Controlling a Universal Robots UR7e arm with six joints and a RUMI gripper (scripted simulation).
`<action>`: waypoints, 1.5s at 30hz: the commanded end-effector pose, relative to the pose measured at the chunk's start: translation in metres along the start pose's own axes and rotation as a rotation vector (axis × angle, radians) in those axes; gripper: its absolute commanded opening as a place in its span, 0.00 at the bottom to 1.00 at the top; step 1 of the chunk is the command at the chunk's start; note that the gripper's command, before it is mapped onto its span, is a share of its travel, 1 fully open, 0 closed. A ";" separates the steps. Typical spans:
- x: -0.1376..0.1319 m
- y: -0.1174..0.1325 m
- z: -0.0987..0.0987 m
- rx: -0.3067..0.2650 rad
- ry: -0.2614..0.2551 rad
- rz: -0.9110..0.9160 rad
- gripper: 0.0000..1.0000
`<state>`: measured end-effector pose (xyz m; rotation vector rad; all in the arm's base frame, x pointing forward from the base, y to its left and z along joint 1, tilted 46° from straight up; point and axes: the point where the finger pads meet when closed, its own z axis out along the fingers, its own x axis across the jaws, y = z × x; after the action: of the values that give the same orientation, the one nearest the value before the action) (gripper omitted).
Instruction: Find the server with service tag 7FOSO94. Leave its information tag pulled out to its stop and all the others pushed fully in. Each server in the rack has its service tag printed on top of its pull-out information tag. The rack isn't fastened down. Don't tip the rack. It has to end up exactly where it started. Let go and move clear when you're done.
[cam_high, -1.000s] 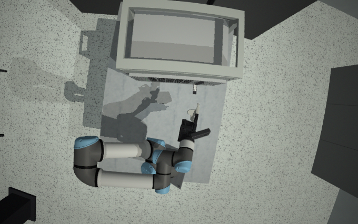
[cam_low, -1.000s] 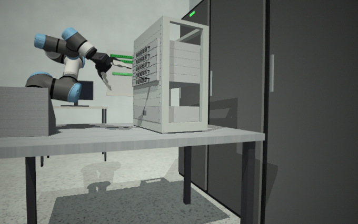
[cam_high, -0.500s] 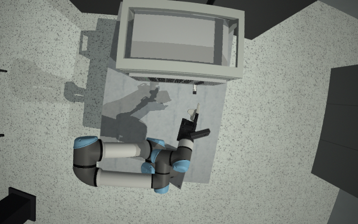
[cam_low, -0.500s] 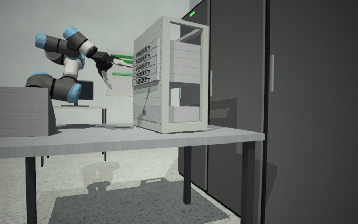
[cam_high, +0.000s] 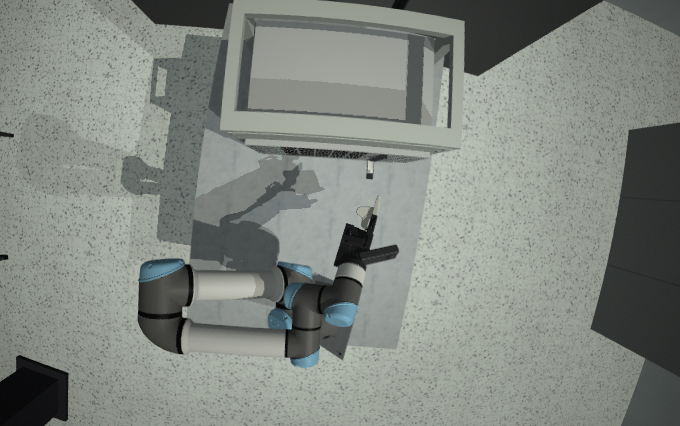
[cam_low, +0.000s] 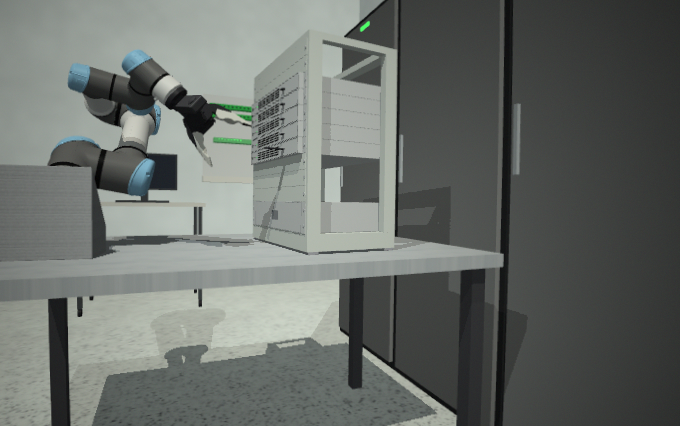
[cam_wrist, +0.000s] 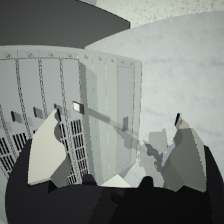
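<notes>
The gripper (cam_high: 367, 204) (cam_low: 230, 144) (cam_wrist: 118, 111) is released, its two jaws spread as wide as they go, with nothing held between them. Its pale fingers stand on opposite sides of the wrist view, well apart, and their tips appear short of the rack (cam_high: 341, 125) (cam_low: 314, 150) (cam_wrist: 138, 80), with a gap visible from above. In the exterior view one finger points toward the rack's front while the other hangs lower, angled down toward the tabletop (cam_high: 391, 306) (cam_low: 250, 275) (cam_wrist: 190, 55).

The rack stands upright on the tabletop, with a stack of servers (cam_low: 278, 120) in its upper part. One information tag (cam_high: 369, 169) (cam_wrist: 78, 106) sticks out from the front of the lowest server in that stack, ahead of the gripper and touched by neither finger. Its printing is too small to read, so I cannot tell whether it belongs to 7FOSO94, nor whether it is out to its stop. The wrist view shows the rack turned sideways, and the other servers' small dark tag ends (cam_wrist: 16, 116) sit in a row to the left of the pulled one; they look pushed in or nearly so, though the view is too coarse to be sure.
</notes>
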<state>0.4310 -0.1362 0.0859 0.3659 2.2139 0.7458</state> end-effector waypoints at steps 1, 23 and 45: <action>-0.002 -0.001 -0.001 0.012 0.001 0.001 1.00; -0.012 -0.001 -0.006 0.058 0.002 0.005 1.00; -0.022 -0.001 -0.012 0.104 -0.003 0.010 1.00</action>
<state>0.4364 -0.1510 0.1028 0.4246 2.2538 0.6448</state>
